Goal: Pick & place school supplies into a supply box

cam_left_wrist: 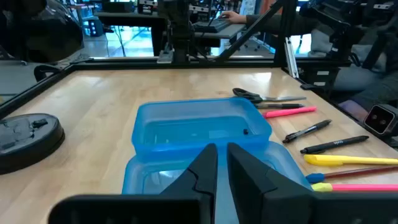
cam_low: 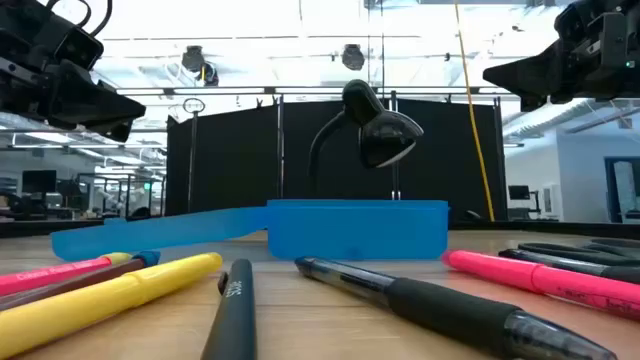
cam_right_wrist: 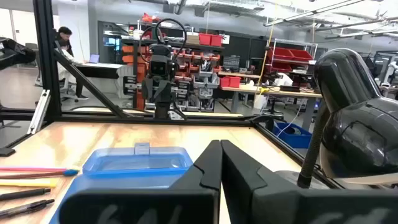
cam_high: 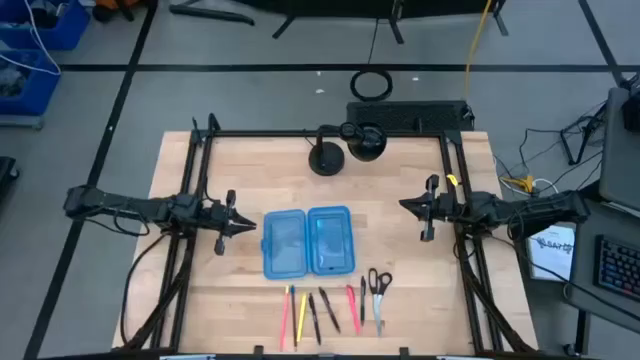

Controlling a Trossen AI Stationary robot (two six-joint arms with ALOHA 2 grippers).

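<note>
The high view looks straight down on the whole bench (cam_high: pixel 250 170). The low view sits at bench height among the pens (cam_low: pixel 450 300), facing the supply box (cam_low: pixel 355 230) and lamp (cam_low: pixel 380 125). The 2 wrist views face each other across that same box.

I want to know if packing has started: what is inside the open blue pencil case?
No pens or scissors show inside the translucent blue plastic pencil case; both open halves look empty from above and in the left wrist view. The low view shows only its side wall, so the inside is hidden there.
</note>
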